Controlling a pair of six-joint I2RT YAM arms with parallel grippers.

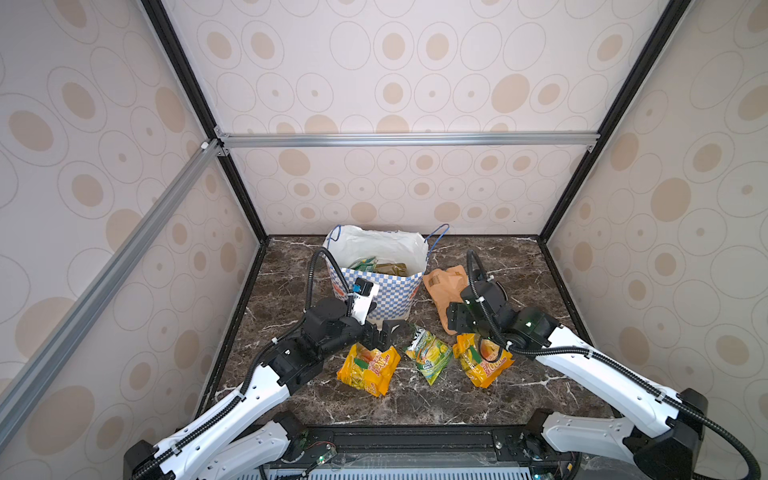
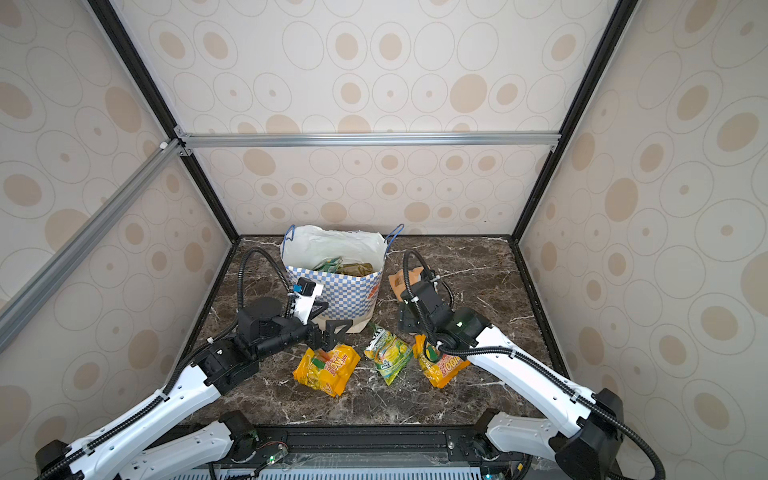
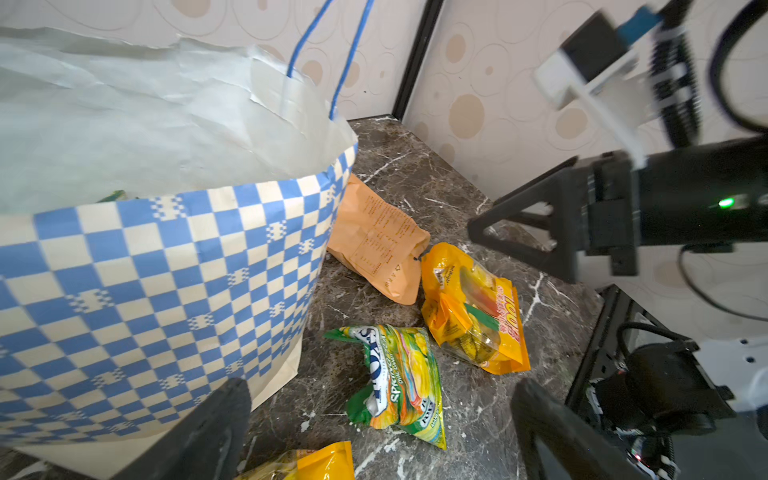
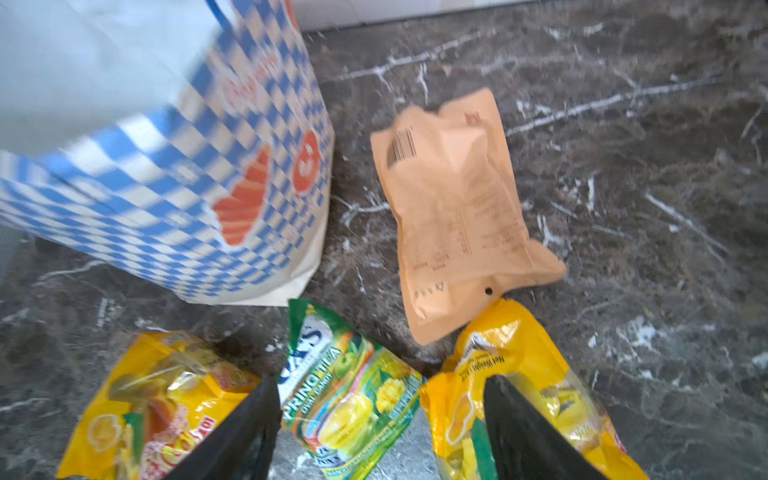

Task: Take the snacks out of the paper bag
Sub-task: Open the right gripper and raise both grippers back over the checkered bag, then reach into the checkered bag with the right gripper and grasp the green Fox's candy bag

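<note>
Four snacks are lying out on the worktop (image 1: 415, 407), nearer than the paper bag (image 1: 395, 291): a yellow-orange packet (image 1: 368, 370) on the left, a green-yellow packet (image 1: 428, 353) in the middle, a second yellow-orange packet (image 1: 484, 363) on the right, and a tan pouch (image 1: 444, 291) just right of the bag. The bag is standing upright at the far middle, and at least two more snacks are showing inside it, a green packet (image 1: 363, 263) and a gold-brown foil bag (image 1: 390, 267), so the job is looking a little over halfway done. The left fingers (image 3: 199, 436) are gaping wide and empty just beside the bag's near wall. The right fingers (image 4: 528, 432) are standing apart above the right-hand packets, gripping nothing; a reach into the bag is probably coming next.
</note>
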